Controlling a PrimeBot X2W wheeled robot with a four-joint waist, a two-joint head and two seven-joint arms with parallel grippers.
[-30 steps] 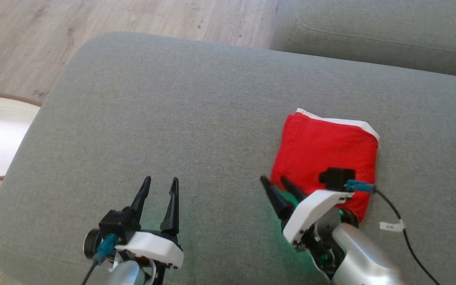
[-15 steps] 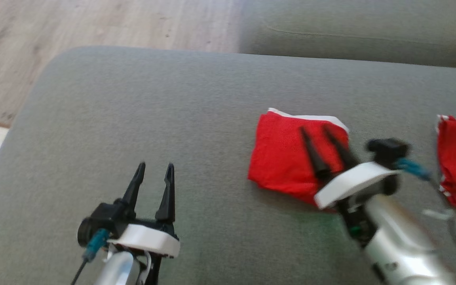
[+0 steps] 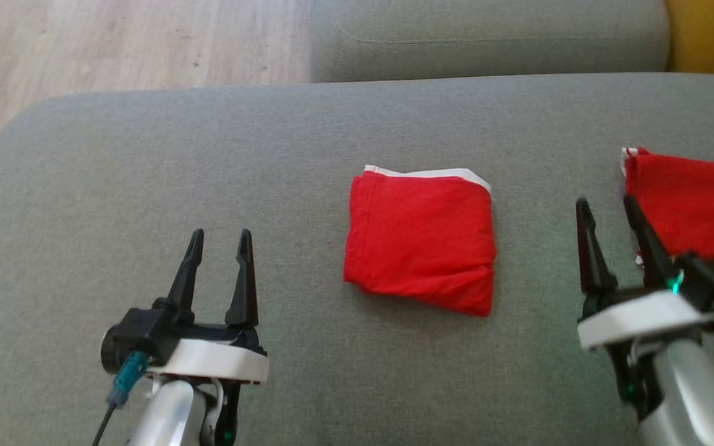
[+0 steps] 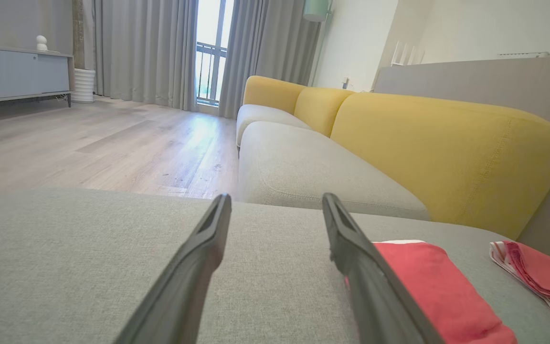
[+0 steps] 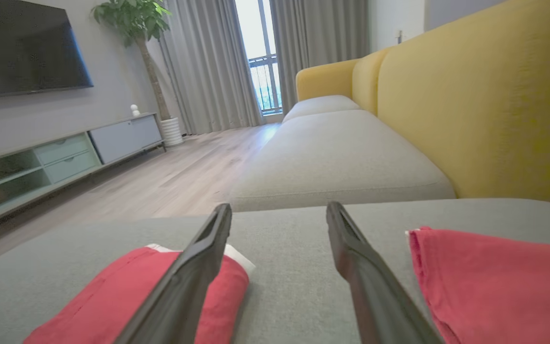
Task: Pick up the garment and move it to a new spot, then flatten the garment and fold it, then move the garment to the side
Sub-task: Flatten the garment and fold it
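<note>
Folded red garment point(image 3: 420, 238) on cushion point(image 3: 146, 155). Left gripper point(image 3: 221, 234), right gripper point(image 3: 605, 203): wide open, empty. Risk: right gripper snagging the neighbouring red cloth point(image 3: 691, 204).

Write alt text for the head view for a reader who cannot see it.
A folded red garment lies on a grey sofa cushion between the open left gripper and open right gripper; another red cloth lies at right.

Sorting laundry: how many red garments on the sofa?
2: the folded garment at the head view's centre; a second garment at its right edge, cut off; more may lie beyond.
</note>
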